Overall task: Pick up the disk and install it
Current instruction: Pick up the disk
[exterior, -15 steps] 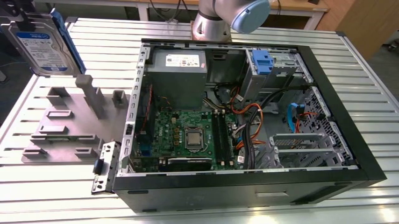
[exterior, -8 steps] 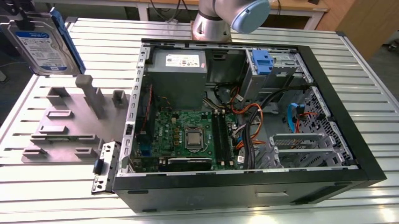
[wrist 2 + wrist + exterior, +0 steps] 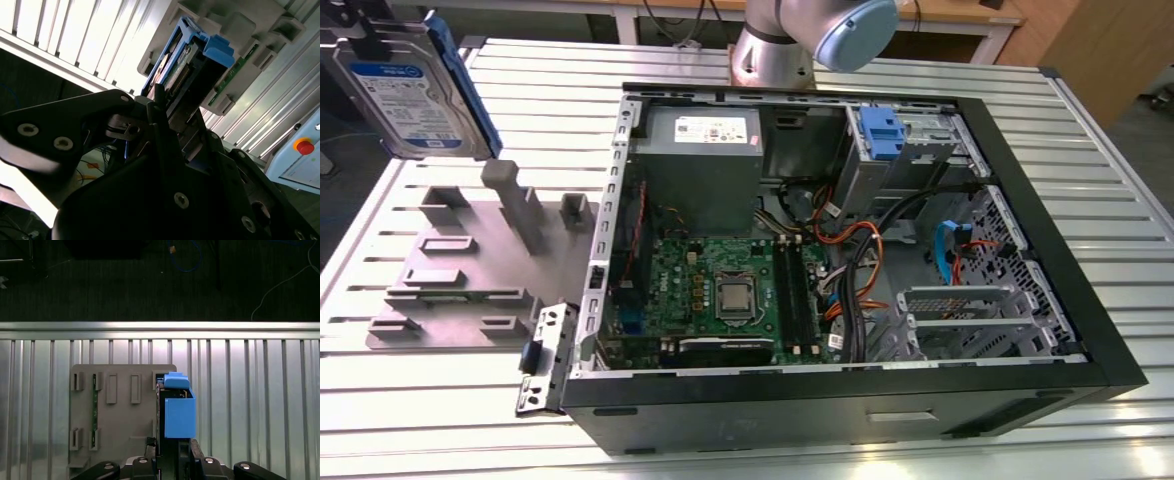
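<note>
**Disk raised, clamped in my fingers**

At the exterior view's left, the disk (image 3: 400,100) hangs upright in the air near the grey holder (image 3: 454,290). It is well apart from the open computer case (image 3: 1063,250) further right. In the first wrist view my gripper (image 3: 172,445) pinches one end, with my fingers (image 3: 195,446) narrowed against both sides. I judge that carrying it well needs a firm, square hold, with the blue rails clear of the case wall.
</note>
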Action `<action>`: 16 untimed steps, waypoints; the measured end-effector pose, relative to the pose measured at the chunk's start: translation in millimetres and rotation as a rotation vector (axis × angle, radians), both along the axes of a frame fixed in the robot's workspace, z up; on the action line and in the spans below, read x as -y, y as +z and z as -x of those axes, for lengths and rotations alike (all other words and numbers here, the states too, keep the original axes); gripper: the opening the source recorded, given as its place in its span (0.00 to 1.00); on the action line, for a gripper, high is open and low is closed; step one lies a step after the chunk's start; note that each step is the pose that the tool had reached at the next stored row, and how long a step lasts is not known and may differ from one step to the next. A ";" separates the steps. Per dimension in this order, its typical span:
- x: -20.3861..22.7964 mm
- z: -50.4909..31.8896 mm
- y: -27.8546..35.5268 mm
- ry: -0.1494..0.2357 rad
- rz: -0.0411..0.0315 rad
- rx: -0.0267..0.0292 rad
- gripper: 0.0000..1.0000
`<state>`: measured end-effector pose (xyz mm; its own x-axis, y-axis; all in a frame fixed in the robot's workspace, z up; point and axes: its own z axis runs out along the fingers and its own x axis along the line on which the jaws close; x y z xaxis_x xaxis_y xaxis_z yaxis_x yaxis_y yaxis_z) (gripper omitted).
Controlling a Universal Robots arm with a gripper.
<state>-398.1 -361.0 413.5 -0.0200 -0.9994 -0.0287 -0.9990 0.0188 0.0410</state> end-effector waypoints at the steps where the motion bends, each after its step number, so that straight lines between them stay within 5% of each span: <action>1: 0.0 0.0 0.1 0.000 0.0000 0.0000 0.35; 16: 0.0 0.0 5.6 0.000 0.0000 0.0000 0.35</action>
<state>-398.1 -361.0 419.1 -0.0200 -0.9994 -0.0288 -0.9990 0.0188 0.0410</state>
